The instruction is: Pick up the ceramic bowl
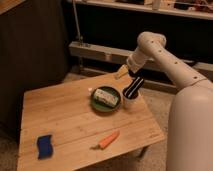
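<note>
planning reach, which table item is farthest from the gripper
The blue sponge, at the near left corner; the gripper hovers over the far edge.

Shallow dark-green ceramic bowl (pixel 99 105) lies upright, gripper (pixel 130 95) well above and behind it

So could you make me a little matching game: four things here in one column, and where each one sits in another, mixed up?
1 ceramic bowl
2 carrot
3 blue sponge
4 gripper

A near-left corner of the table
B in the air over the table's back edge, behind the bowl
C mid-table, beside the white cup
D near the front edge, right of the sponge

Pairs: 1-C, 2-D, 3-A, 4-B
</note>
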Action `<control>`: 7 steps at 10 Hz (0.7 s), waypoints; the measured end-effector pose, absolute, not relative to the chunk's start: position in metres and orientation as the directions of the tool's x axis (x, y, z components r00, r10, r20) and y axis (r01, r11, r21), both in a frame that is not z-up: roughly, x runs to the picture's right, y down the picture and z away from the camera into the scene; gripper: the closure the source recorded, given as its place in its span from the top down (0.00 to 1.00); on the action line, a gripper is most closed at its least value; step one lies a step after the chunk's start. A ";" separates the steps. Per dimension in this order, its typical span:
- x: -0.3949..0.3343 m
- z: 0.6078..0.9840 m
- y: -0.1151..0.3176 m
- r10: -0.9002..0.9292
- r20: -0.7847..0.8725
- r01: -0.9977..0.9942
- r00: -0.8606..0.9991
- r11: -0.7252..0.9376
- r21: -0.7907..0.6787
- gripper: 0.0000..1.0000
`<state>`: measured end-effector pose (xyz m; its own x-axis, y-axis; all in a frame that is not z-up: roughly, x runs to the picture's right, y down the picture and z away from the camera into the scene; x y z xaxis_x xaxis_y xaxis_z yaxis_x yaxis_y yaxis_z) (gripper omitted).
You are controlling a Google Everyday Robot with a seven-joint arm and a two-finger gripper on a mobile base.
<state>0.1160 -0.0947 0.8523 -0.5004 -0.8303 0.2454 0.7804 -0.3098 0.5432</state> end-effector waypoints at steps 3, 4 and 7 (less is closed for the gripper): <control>0.102 0.861 -0.106 -0.797 0.246 0.742 -0.552 -0.335 0.581 0.80; 0.100 0.864 -0.102 -0.792 0.248 0.736 -0.558 -0.334 0.588 0.80; 0.094 0.876 -0.075 -0.783 0.253 0.719 -0.568 -0.322 0.616 0.80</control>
